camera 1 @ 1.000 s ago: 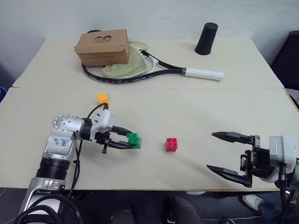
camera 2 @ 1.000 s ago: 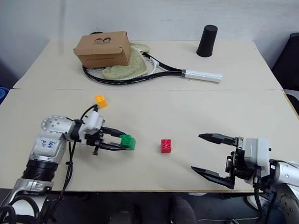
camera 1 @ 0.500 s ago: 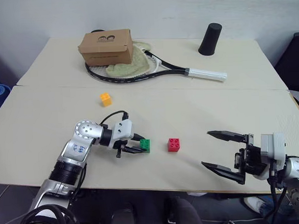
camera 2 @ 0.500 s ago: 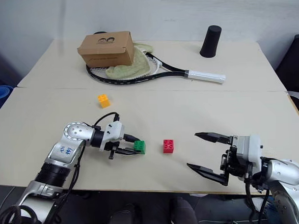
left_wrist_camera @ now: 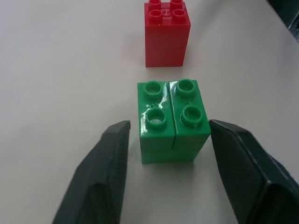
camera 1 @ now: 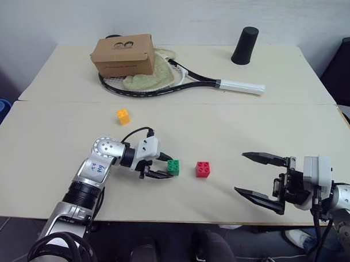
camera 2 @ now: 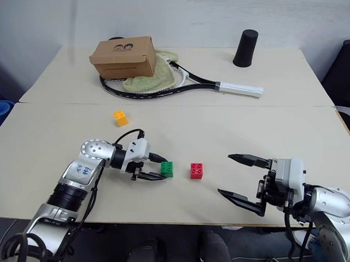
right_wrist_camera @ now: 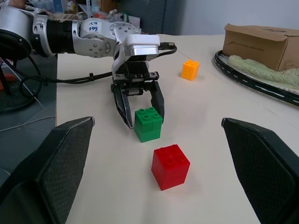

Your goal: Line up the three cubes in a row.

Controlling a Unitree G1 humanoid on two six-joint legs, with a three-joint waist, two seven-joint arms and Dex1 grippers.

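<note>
3 cubes on the table: green cube sits free between the left gripper fingers, parted. Red cube just beside it, orange cube well apart, open tabletop around. Right gripper wide, empty.

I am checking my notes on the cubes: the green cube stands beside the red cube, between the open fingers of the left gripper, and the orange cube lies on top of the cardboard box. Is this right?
Not quite. The orange cube lies on the bare table, in front of the cardboard box, as the left eye view shows. The green cube does stand beside the red cube, between the open fingers of the left gripper.
</note>
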